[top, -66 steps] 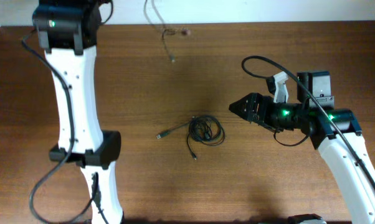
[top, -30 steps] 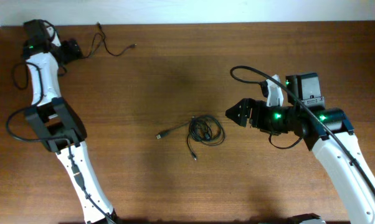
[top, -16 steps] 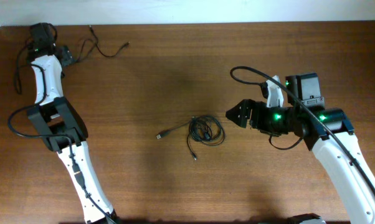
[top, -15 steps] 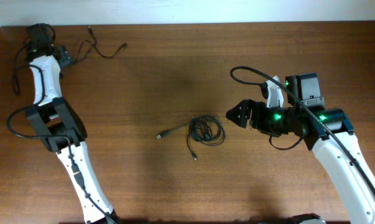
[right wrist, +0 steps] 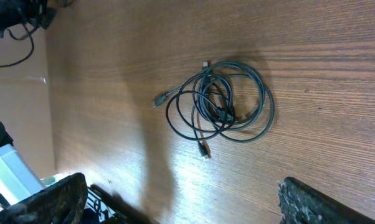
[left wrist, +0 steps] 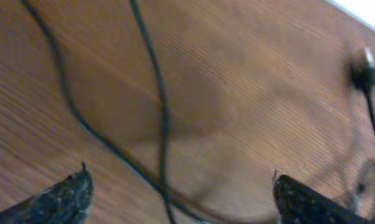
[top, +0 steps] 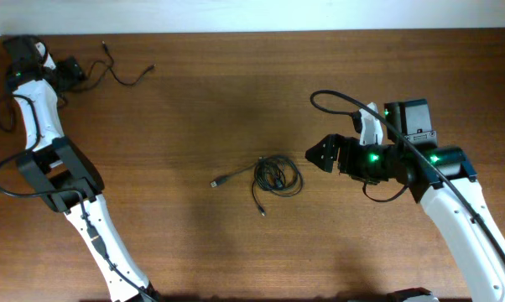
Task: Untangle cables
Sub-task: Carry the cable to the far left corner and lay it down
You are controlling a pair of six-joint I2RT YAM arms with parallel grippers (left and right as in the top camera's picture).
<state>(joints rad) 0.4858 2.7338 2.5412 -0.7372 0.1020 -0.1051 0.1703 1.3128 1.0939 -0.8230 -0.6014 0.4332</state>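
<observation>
The tangled cable bundle [top: 276, 176] lies just ahead of the right gripper [top: 313, 154], whose jaws gape wide. Well away from it, the left gripper [left wrist: 181, 186] hangs wide, empty, over a loose cable [left wrist: 164, 124].

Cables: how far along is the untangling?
Done: one cable lies apart, far from the bundle. In hand: nothing is gripped; the open left end effector hovers over that cable, and the open right end effector faces the bundle. Left: the bundle is coiled together and needs separating.
</observation>
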